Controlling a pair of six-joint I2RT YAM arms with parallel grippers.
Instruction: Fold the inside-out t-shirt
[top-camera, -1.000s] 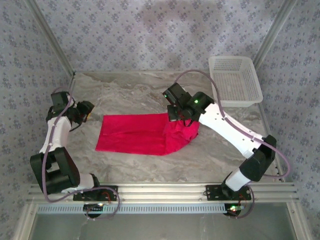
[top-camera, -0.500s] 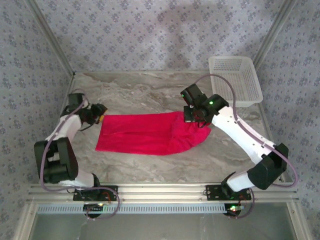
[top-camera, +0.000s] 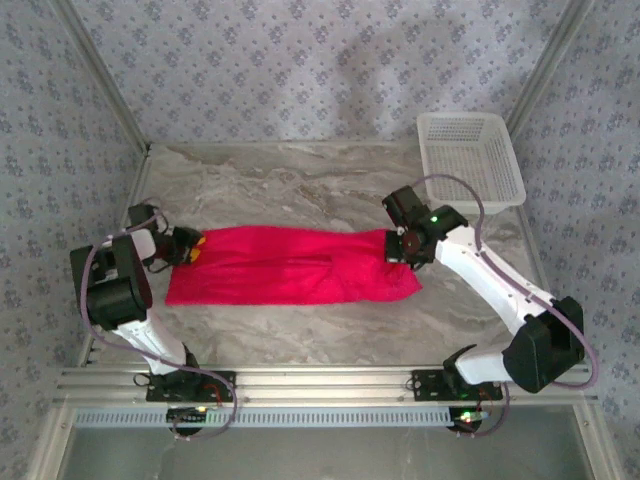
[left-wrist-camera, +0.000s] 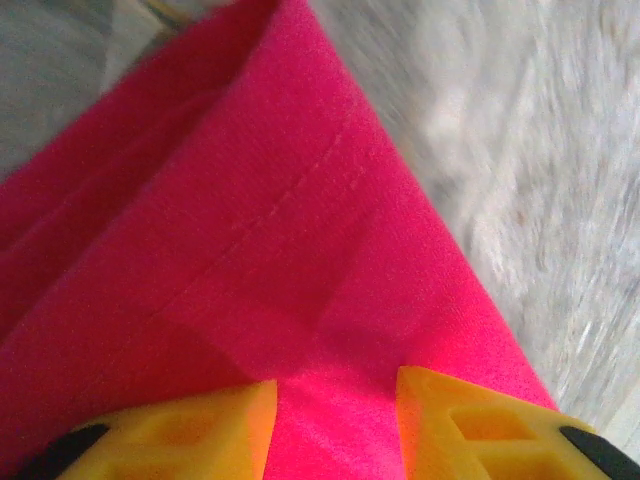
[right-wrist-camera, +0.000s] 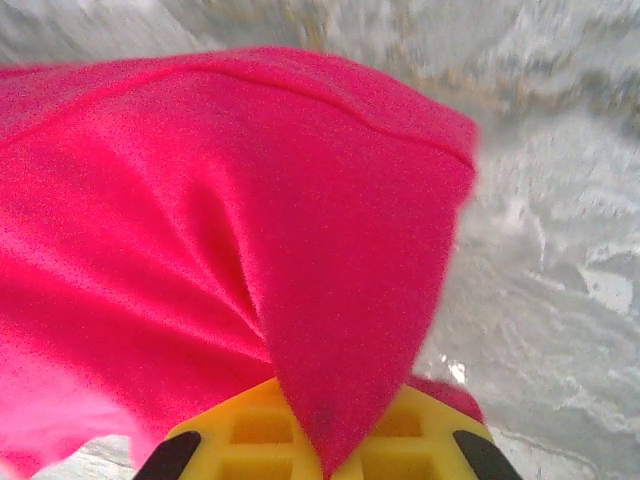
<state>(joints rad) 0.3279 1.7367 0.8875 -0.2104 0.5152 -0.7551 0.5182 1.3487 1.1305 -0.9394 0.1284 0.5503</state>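
Because it is thin knit cloth, the bright red, soft, short-sleeved inside-out t-shirt (top-camera: 290, 268) should handle as light and limp, not slippery and not fragile. It has no stiffness, so it will sag and bunch wherever nothing supports it. The best hold is at corners or hem edges, pinching both layers together, w/ the 2 ends held at once so the cloth lies flat.

At the end farthest from the white plastic mesh basket (top-camera: 468, 118), the yellow-fingered left gripper (top-camera: 190, 247) sits on the shirt's corner. In the left wrist view the left gripper (left-wrist-camera: 335, 410) has cloth filling the gap betw. its fingers (left-wrist-camera: 200, 430). Creases run toward that gap, but the gripper is still part open over the fabric, near the edge.

The inside-out t-shirt lies on the grey marble-pattern table (top-camera: 300, 185), left of the basket and nearer to the arm bases than the basket is. It makes a long narrow band. Its long axis goes left-right: one end points to the basket side, the other is well apart from it. Which end is collar or hem, I cannot tell.

At the end near the basket, the right gripper (top-camera: 405, 246) grasps the shirt. In the right wrist view a fold of cloth comes out from betw. the fingers of the right gripper (right-wrist-camera: 330, 435), pinched there and draping like a small tent.
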